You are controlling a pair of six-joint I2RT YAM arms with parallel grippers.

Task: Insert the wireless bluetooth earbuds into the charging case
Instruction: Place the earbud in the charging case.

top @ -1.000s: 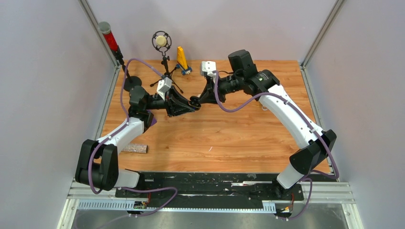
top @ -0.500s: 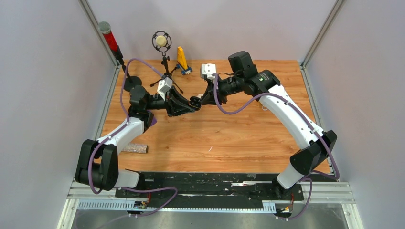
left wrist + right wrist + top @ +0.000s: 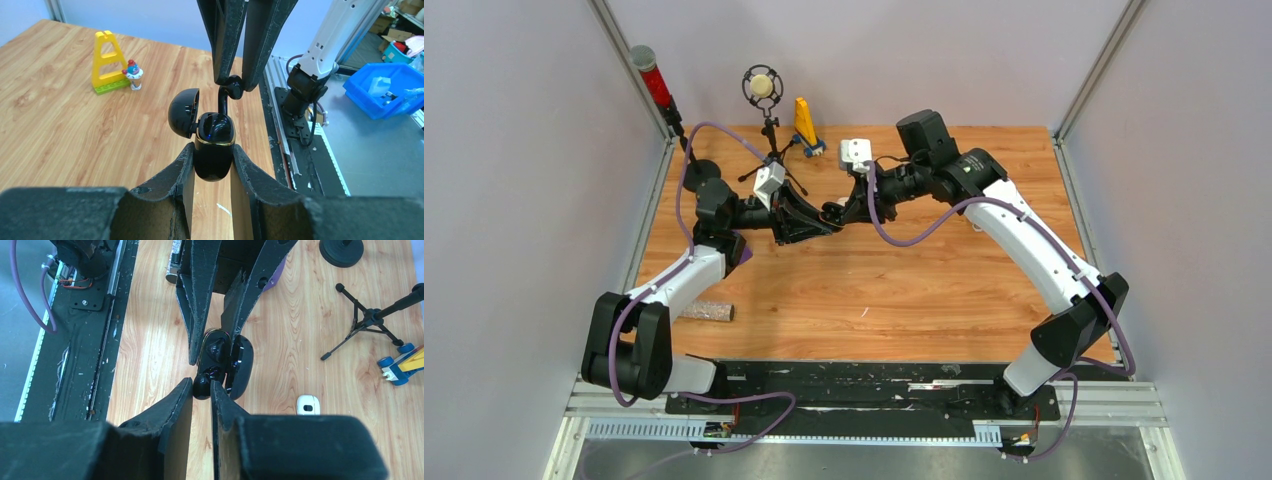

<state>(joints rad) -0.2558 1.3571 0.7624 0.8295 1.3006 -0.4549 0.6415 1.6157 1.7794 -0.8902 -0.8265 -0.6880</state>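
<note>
While the left gripper clamps the open black charging case above the table, the right gripper just beyond pinches a black earbud, its stem at the case's mouth. The stem should probably line up with its socket, then descend straight; release only once seated.

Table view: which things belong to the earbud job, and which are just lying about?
Job:
- black case, lid open
- black earbud, at the case's opening

Lying about:
- small white object, on the table
- yellow toy
- mic stand
- brown roll
</note>
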